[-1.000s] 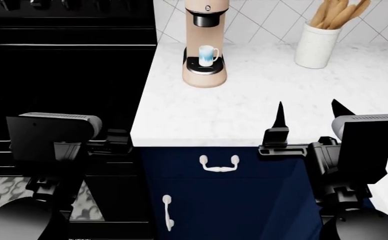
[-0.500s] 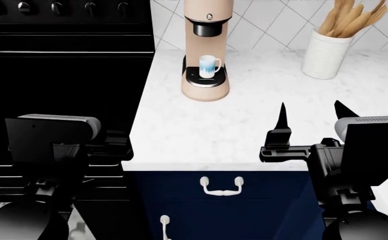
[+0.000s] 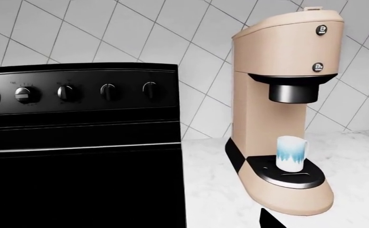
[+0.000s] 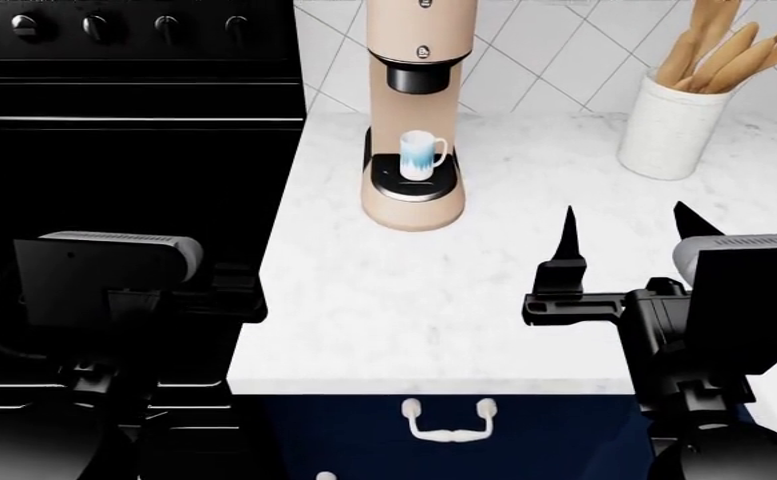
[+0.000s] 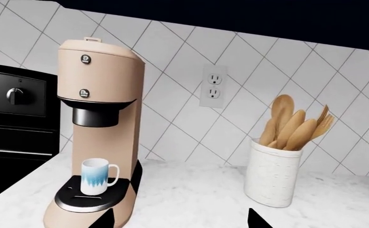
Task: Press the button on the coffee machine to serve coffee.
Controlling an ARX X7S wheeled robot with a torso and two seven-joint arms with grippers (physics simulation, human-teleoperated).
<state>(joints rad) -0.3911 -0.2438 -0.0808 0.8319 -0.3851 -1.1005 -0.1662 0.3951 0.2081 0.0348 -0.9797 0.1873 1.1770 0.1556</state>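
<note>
We've got the coffee machine by the counter's back-left corner, right claw spread open, left claw's state unclear, so we risk knocking the mug over.

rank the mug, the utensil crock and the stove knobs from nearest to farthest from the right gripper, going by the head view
From the right gripper:
1. Utensil crock, past the fingers by the tiled wall, a little to the right.
2. Mug, ahead and to the left on the coffee machine drip tray.
3. Stove knobs, far left on the black stove.
</note>
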